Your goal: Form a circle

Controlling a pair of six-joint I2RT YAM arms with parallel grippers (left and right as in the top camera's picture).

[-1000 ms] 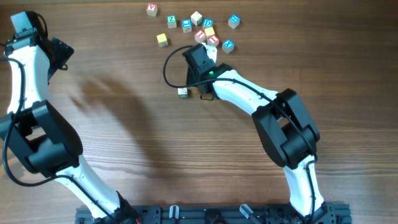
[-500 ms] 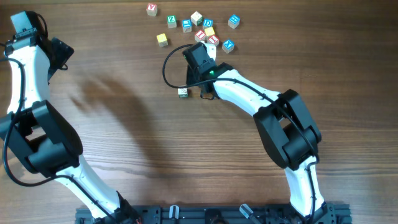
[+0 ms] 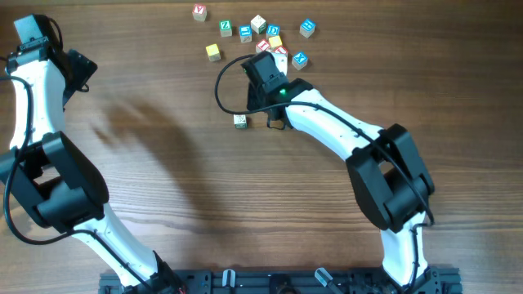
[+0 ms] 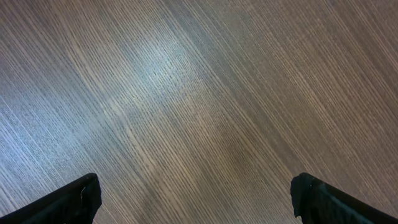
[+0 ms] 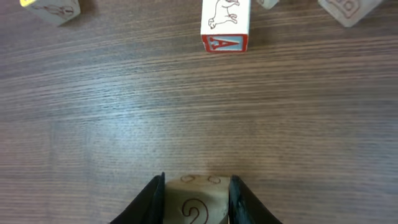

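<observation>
Nearest the robot's base, a stray small wooden cube with green print (image 3: 240, 120) sits alone on the brown wood-grain tabletop (image 3: 163, 188), just beside the right arm.

Next out is the right end effector (image 5: 196, 180). It's narrowed down onto a pale wooden cube with a curly mark on top (image 5: 198, 202), and both fingers look pressed against its sides, so I'd call that a grip. Only the cube's top edge shows, so I can't tell how deep it sits.

Past a strip of bare wood is a white wooden cube with a red "A" face (image 5: 225, 25), and around it the circle of tiny wooden letter cubes (image 3: 275, 41), at the far middle of the tabletop. Honestly it's more of a clump than a ring right now.

The left end effector (image 4: 196, 183) is parked far left, spread wide, with nothing in it.

What could go wrong, imo:
- A shallow or off-centre pinch could let the cube twist or pop out on the lift.
- That clump is tight, so coming in low could shove the "A" cube and its neighbours.

The held cube sits square to the fingers, marked face up, with no long axis. The clump runs roughly far-left to near-right in the overhead view.
</observation>
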